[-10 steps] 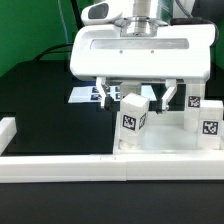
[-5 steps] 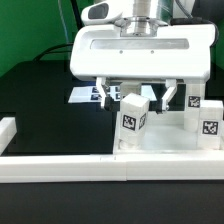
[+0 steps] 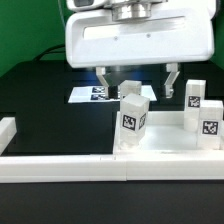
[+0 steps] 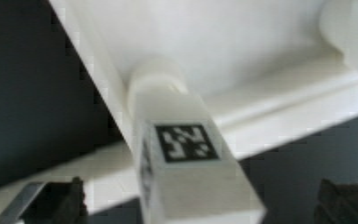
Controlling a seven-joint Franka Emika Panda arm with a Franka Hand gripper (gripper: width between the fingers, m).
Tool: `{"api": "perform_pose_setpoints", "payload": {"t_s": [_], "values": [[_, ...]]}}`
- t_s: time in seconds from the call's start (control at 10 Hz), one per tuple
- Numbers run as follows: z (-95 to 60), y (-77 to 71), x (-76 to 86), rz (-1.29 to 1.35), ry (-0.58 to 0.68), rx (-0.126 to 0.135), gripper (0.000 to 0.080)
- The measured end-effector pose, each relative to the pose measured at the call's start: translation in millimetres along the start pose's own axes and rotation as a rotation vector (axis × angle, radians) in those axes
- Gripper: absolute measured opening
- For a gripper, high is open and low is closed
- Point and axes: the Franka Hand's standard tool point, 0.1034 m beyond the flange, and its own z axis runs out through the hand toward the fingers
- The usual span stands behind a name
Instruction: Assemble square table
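The square table's white panel (image 3: 168,140) lies flat against the front border wall. A white block leg (image 3: 133,122) with a black-and-white tag stands upright on the panel's corner at the exterior view's left. My gripper (image 3: 137,80) hangs open just above this leg, its fingers (image 3: 171,80) spread wider than the leg and not touching it. In the wrist view the leg (image 4: 181,125) stands below, between my open gripper's (image 4: 202,205) dark fingertips (image 4: 51,202), with the panel (image 4: 229,50) beyond it. Two more tagged legs (image 3: 210,126) (image 3: 194,95) stand at the exterior view's right.
A long low white border wall (image 3: 90,168) runs along the front, with a short side piece (image 3: 8,130) at the exterior view's left. The marker board (image 3: 88,95) lies on the black table behind the gripper.
My gripper has risen from around the standing leg to just above it. The leg has stayed upright in its place on the panel.
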Motion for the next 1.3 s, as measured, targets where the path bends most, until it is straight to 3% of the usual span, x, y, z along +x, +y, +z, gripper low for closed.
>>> {"api": "perform_pose_setpoints", "payload": {"t_s": [0.2, 0.5, 0.7, 0.9, 1.1, 1.3], "values": [[3.2, 0.0, 2.6, 0.004, -0.109, -0.012, 0.0649], [9.9, -1.7, 5.9, 0.017, -0.101, -0.030, 0.0649], [17.5, -1.6, 8.4, -0.011, -0.063, -0.069, 0.0649], [16.5, 0.3, 9.5, 0.014, -0.061, -0.070, 0.0616], [16.5, 0.0, 9.4, 0.146, -0.056, -0.072, 0.0332], [16.5, 0.1, 9.5, 0.289, -0.051, -0.076, 0.0287]]}}
